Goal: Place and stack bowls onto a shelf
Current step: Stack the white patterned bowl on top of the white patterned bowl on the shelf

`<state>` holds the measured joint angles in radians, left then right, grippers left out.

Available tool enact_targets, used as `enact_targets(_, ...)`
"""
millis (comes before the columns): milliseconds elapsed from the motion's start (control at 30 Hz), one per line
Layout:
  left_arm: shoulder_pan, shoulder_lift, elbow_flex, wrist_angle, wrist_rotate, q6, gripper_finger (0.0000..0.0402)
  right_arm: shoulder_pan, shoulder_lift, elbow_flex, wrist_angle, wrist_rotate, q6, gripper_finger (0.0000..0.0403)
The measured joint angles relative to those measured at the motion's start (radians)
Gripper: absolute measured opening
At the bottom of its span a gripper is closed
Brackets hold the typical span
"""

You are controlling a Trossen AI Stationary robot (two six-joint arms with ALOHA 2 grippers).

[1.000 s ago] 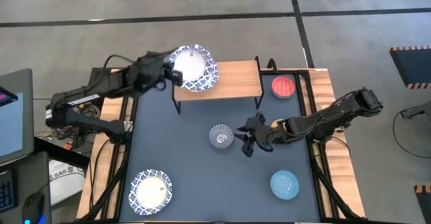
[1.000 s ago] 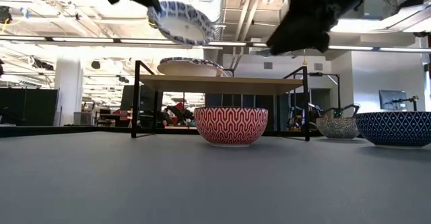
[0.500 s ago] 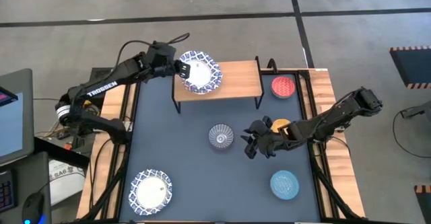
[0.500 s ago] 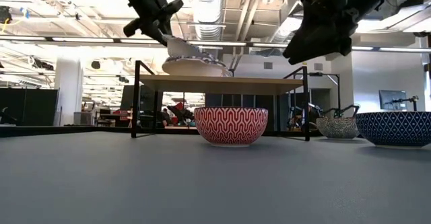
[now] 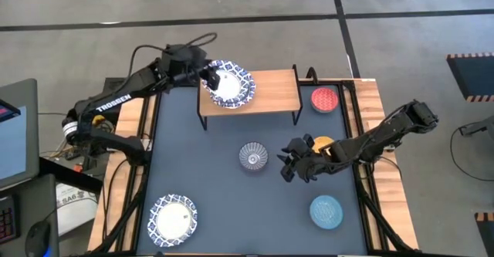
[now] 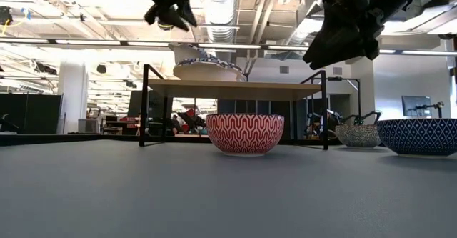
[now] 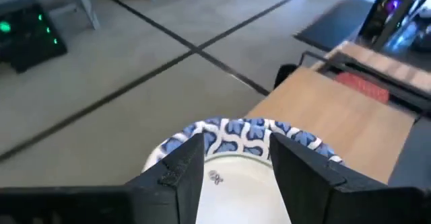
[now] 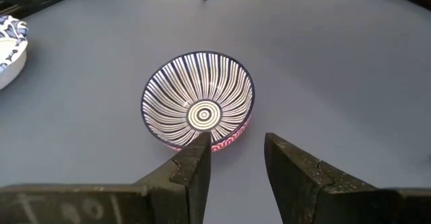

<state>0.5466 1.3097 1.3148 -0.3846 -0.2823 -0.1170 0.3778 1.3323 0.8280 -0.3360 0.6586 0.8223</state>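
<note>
The left tool (image 5: 207,76) is hanging over the left end of the shelf (image 5: 270,91), its fingers (image 7: 182,170) spread apart and holding nothing, straddling from above the near rim of the white blue-rimmed bowl (image 5: 230,86) that is sitting on the light-wood board; the low view shows the tool (image 6: 171,6) lifted clear above that bowl (image 6: 200,68). The right tool (image 5: 287,164) is hovering over the dark-blue table (image 5: 224,187) just beside the striped grey-blue bowl (image 5: 252,156), its fingers (image 8: 192,167) parted and empty, pointing at the bowl's near edge without touching it. That bowl (image 8: 198,108) is standing upright, showing black-and-white stripes radiating from a ringed centre and a reddish band around its outer wall. A yellow-orange bowl (image 5: 320,145) is lying partly hidden under the right arm. A red bowl (image 5: 325,99) is resting on the table just past the shelf's right end, a light blue bowl (image 5: 326,211) is sitting near the front right corner, and a second wide white bowl (image 5: 173,218) with a blue rim is sitting at the front left. The shelf's right half is lying bare, its thin black legs (image 6: 145,106) standing on the table.
</note>
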Motion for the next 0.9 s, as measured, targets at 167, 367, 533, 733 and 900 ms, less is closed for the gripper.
enact_targets(167,-0.023,0.084,-0.002,-0.032,-0.035,0.068,0.0145,-0.001,0.000,0.000,0.004,0.000,0.000,0.0163)
enact_targets(367,-0.036,0.184,-0.002,-0.034,-0.016,0.143,0.0125,-0.003,0.001,0.001,0.015,0.000,-0.018,0.0163)
enact_targets(533,-0.003,0.233,-0.002,-0.090,-0.027,0.132,0.0110,-0.016,0.001,0.001,0.016,-0.001,-0.041,0.0163)
enact_targets(733,0.011,0.286,-0.001,-0.117,0.092,0.156,0.0094,-0.039,0.001,0.001,0.015,-0.001,-0.046,0.0163)
enact_targets(900,0.007,0.288,-0.001,-0.078,0.102,0.178,0.0089,-0.040,0.001,0.001,0.018,-0.002,-0.060,0.0163)
